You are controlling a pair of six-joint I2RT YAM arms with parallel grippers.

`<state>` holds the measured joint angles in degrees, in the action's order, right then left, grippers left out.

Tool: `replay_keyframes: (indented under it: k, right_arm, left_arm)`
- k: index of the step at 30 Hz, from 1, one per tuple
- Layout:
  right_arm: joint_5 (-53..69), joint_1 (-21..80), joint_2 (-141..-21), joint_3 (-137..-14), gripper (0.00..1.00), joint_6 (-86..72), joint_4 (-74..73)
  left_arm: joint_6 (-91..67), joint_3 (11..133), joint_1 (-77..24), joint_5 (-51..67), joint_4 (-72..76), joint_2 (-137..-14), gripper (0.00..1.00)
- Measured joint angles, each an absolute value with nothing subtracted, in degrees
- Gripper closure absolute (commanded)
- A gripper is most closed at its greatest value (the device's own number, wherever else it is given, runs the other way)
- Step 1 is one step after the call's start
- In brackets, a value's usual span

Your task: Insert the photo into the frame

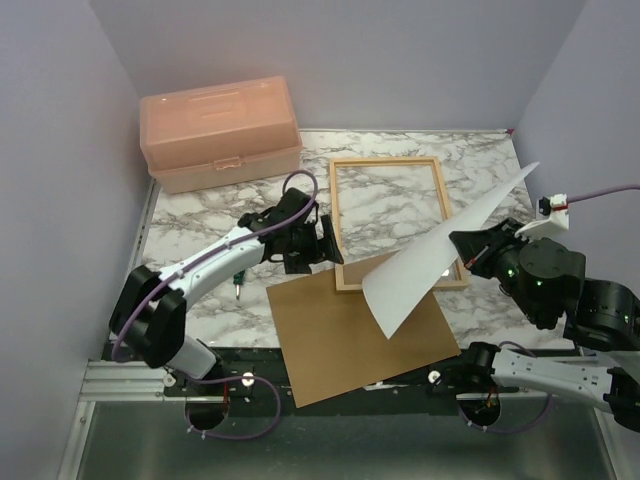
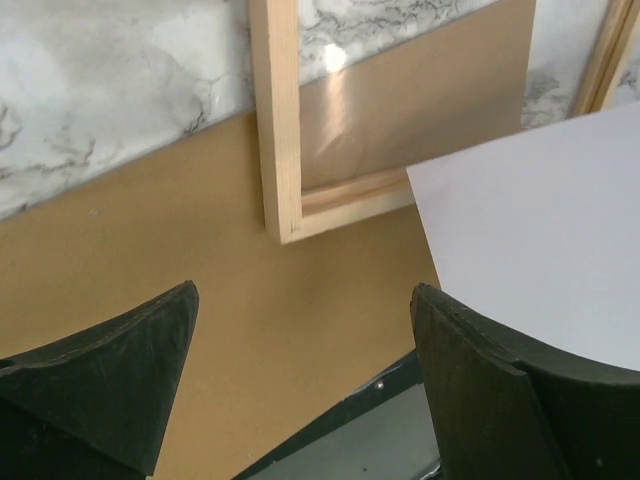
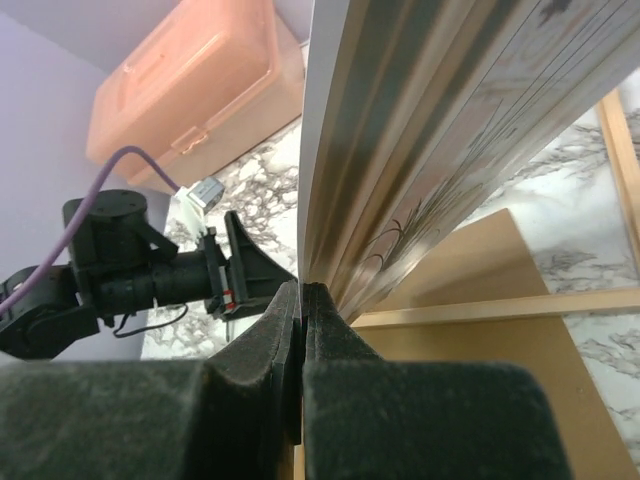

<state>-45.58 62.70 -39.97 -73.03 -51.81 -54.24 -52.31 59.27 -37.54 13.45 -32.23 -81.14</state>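
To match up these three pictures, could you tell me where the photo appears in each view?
Top: photo slanting right of centre, white back up.
Left wrist: photo at right, white back showing.
Right wrist: photo curving up the centre, printed side visible.
Shared landmark: the wooden frame.

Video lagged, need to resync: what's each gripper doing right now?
Left gripper: open, holding nothing.
Right gripper: shut on the photo.

Marble-pattern table (image 1: 200, 215) carrying: peach toolbox (image 1: 220, 133) sitting far-left; wood frame (image 1: 385, 160) lying centre, near bar overlapping brown board (image 1: 340, 335); board overhanging near edge.
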Motion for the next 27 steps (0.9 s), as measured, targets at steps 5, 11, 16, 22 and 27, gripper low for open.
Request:
replay_keyframes:
  k: [5, 11, 16, 22, 27]
  right_arm:
    - [-47.3, 62.7, -38.7, -73.8, 1.00, -53.9, -57.4]
    - [-47.5, 62.7, -38.7, -73.8, 0.99, -54.7, -59.7]
    - [-47.5, 62.7, -39.4, -74.2, 0.99, -55.1, -60.1]
    - [-47.5, 62.7, -39.5, -74.2, 0.99, -55.5, -60.1]
    - [-47.5, 62.7, -39.5, -74.0, 0.99, -55.5, -60.1]
  left_arm:
    - [-51.3, 64.4, -39.5, 12.3, -31.4, -90.9, 0.37]
    - [-50.6, 66.0, -42.2, 10.1, -31.2, -99.7, 0.47]
    - [-50.6, 68.1, -43.5, 8.4, -31.5, -104.3, 0.59]
    - [-50.4, 69.3, -43.6, 6.9, -31.8, -105.6, 0.74]
    - [-50.5, 68.6, -43.7, 5.9, -31.9, -104.5, 0.86]
